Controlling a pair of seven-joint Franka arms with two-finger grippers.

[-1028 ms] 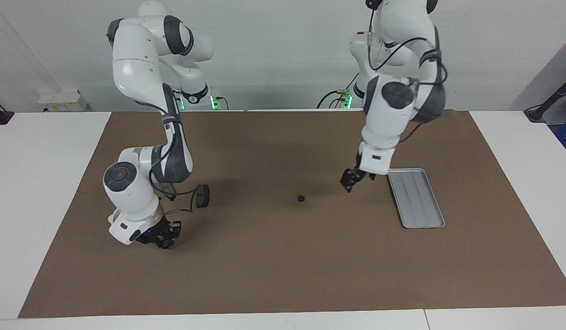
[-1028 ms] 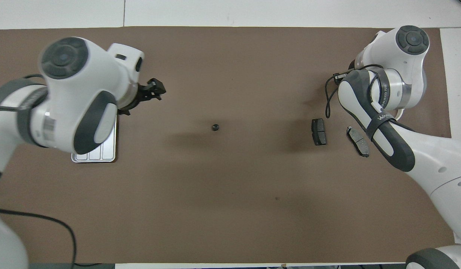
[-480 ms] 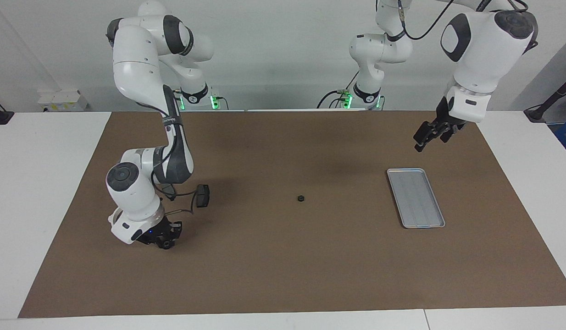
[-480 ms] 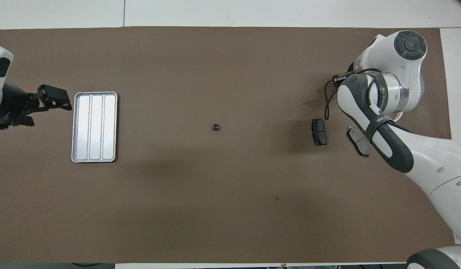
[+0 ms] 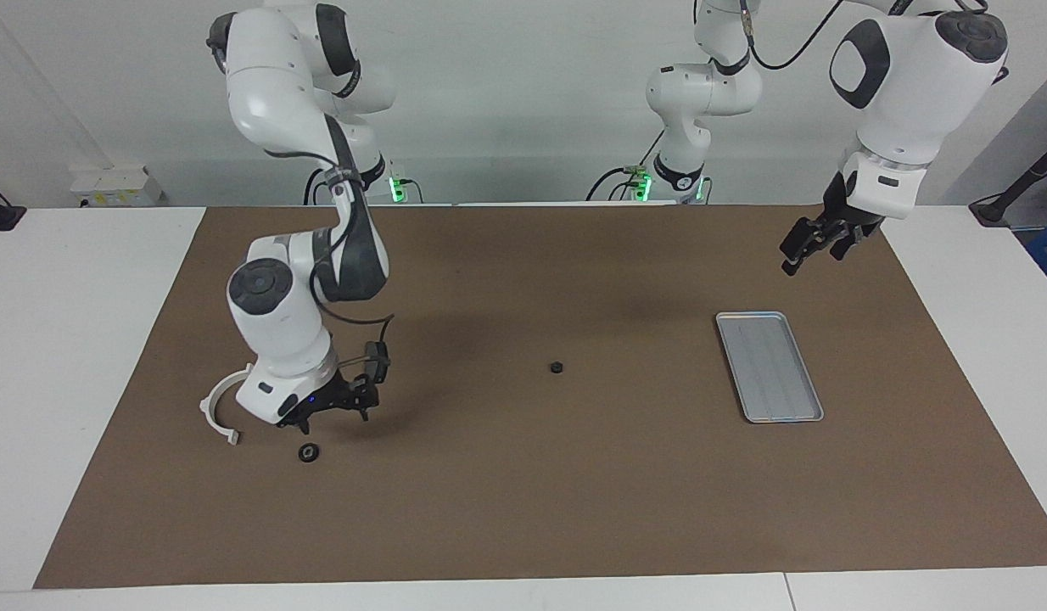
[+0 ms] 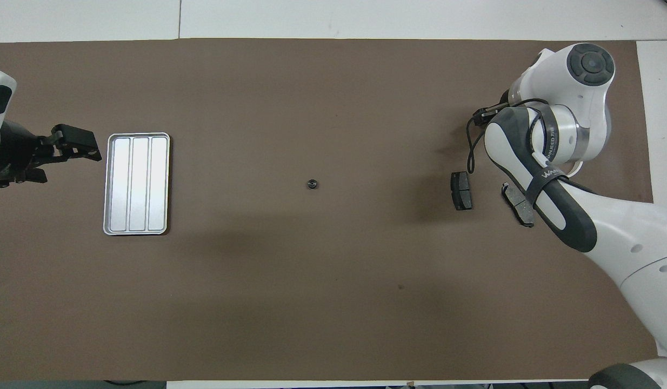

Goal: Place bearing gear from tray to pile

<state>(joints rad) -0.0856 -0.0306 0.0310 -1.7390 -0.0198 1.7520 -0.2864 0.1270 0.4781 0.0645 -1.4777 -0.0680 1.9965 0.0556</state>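
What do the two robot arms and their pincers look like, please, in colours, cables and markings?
Both arms have glossy white rounded shells with dark grey joint bands and round dark grey caps. Each ends in a small black two-finger pincer: the left pincer and the right pincer. Thin black cables loop along both arms. The right arm's dark grey band carries white lettering, and green lights glow at both bases.

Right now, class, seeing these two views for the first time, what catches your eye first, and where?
The silver tray lies empty toward the left arm's end, the left end effector raised over the brown mat beside it. One small black gear sits alone mid-mat; a second gear lies beside the white half-ring, close to the low right end effector.
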